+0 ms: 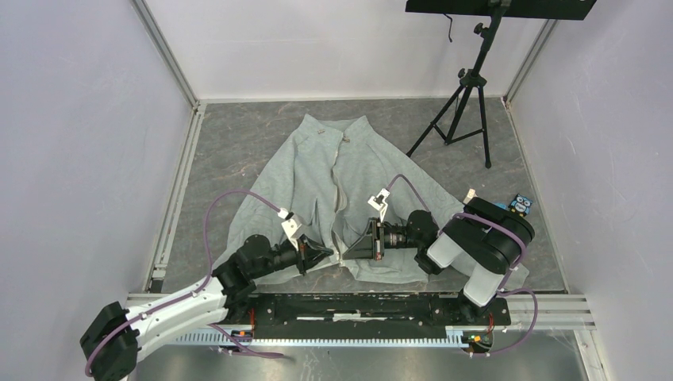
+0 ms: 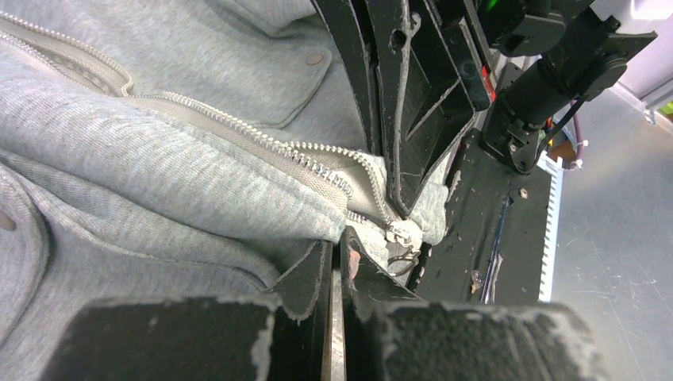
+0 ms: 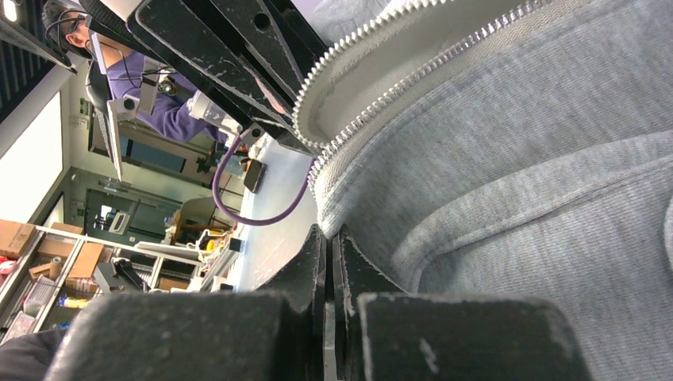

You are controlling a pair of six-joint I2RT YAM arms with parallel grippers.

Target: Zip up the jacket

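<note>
Overhead, shows the jacket [image 1: 373, 163] spread front-up on the grey table [image 1: 238, 143], collar far, with the left gripper [image 1: 328, 252] and right gripper [image 1: 348, 254] meeting at its near hem. Next, from the left wrist, finds the left gripper nearly closed on the hem fold, the right gripper pinching fabric beside the zipper slider [image 2: 402, 234]. Lastly, from the right wrist, finds the right gripper's jaws almost together against fleece, the left gripper clamping the zipper tape [image 3: 349, 87].

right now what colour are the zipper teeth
The zipper teeth are silver, clearest in the left wrist view.
</note>
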